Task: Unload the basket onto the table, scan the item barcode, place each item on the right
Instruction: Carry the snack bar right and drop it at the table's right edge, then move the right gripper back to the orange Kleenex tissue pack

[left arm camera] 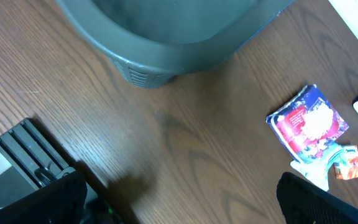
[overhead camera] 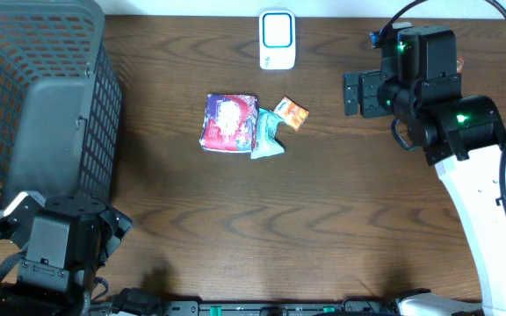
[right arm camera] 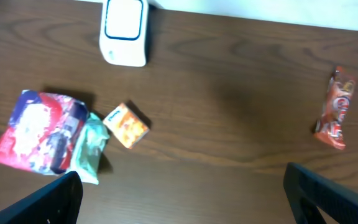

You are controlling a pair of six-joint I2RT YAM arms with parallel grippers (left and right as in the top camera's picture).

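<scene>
Here are the items, right in the middle of the desk (overhead camera: 235,228): a colourful red, white and blue packet (overhead camera: 228,122) lies flat, with a crumpled teal pouch (overhead camera: 266,139) pressed against its right edge and a small orange box (overhead camera: 292,113) just beside the pouch's upper end. No barcode can be made out on any of them from these views. Straight up from the cluster, near the desk's far edge, sits the white scanner (overhead camera: 277,39) with its blue-outlined face, apart from the items. The right wrist view also catches a red snack bar (right arm camera: 334,109) lying on its own, well off to the side of the others. Over on the right, the right claw (right arm camera: 185,202) has its jaws spread wide, holding nothing, with the cluster and scanner out ahead of it and nothing between the fingers (right arm camera: 48,199). Down at the near left corner, the left claw (left arm camera: 179,202) is wide apart too and empty, with bare wood under it. The grey mesh basket (overhead camera: 68,114) fills the far left corner, just above that arm and well apart from the items.
</scene>
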